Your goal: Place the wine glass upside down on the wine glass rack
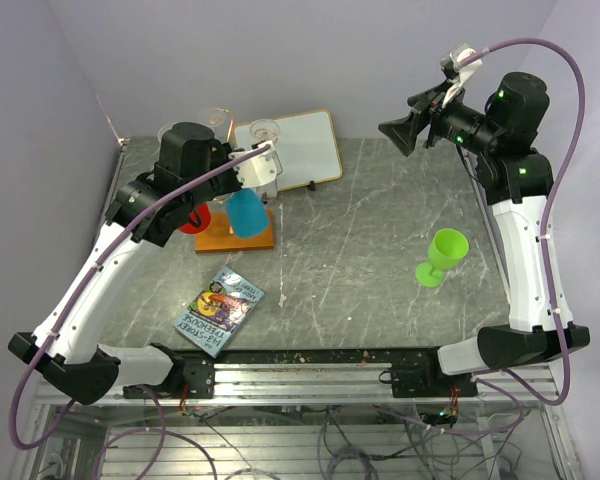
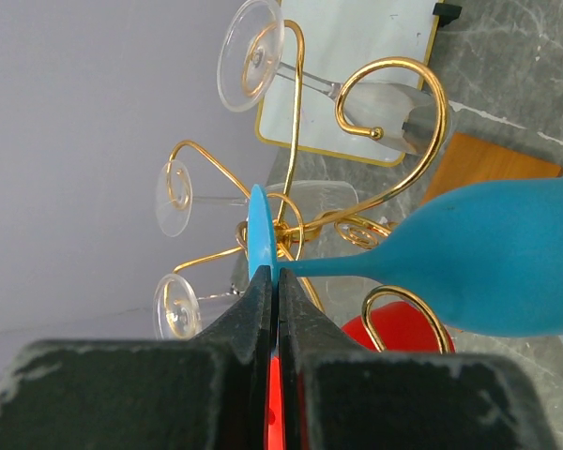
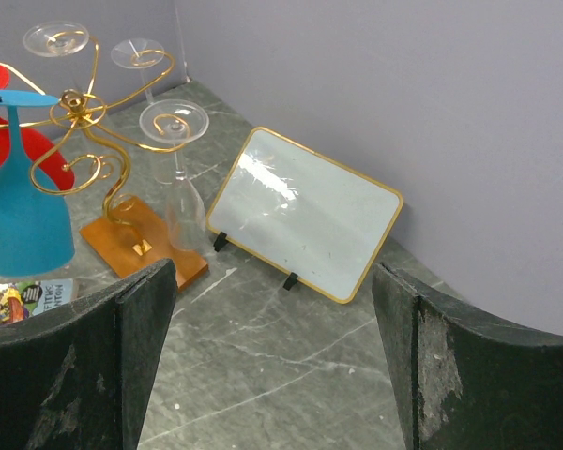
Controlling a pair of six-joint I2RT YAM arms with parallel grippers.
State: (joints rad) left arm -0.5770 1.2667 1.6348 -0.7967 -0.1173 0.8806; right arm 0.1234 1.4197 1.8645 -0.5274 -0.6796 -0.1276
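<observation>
Left claw [image 2: 274, 279] is clamping the foot of the blue wine glass [image 2: 507, 258], holding it upside down among the arms of the wine glass rack [image 2: 394, 122]; right claw [image 3: 272, 309] is hovering open, well apart.

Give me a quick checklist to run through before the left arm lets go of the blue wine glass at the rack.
1. Left gripper jaws shut on the foot of the blue wine glass: ok.
2. Glass upside down, bowl hanging below its foot: ok.
3. Foot resting on an arm of the wine glass rack: cannot tell.
4. Rack's wooden base flat on the table: ok.
5. Right gripper open and well away from the rack: ok.
</observation>
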